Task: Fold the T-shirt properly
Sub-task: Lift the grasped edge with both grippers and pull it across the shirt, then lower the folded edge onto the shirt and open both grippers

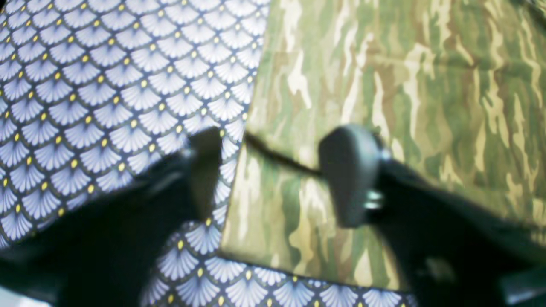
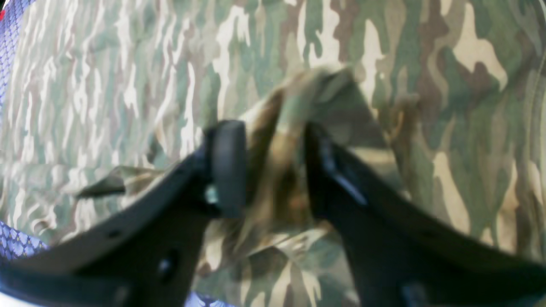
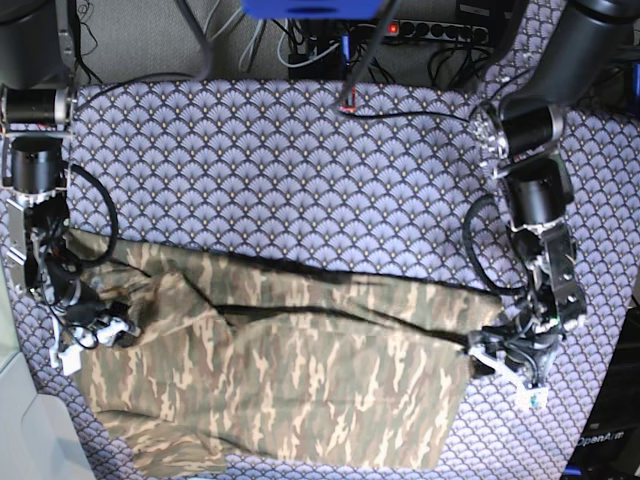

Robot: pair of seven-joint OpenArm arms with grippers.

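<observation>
The camouflage T-shirt (image 3: 300, 385) lies spread on the purple scallop-patterned cloth (image 3: 280, 180), with a fold line running across its upper part. My right gripper (image 2: 273, 168) is at the shirt's left edge in the base view (image 3: 98, 328); it is shut on a bunched-up ridge of the T-shirt (image 2: 298, 98) that rises between its fingers. My left gripper (image 1: 277, 172) is open at the shirt's right edge in the base view (image 3: 500, 352). One of its fingers is over the purple cloth (image 1: 106, 85) and the other over the T-shirt (image 1: 405, 85), straddling the edge.
Cables and a power strip (image 3: 440, 30) lie beyond the far edge of the purple cloth. A black cable (image 3: 400, 112) runs across the cloth at the back. The table's corner shows at the lower left (image 3: 20, 440).
</observation>
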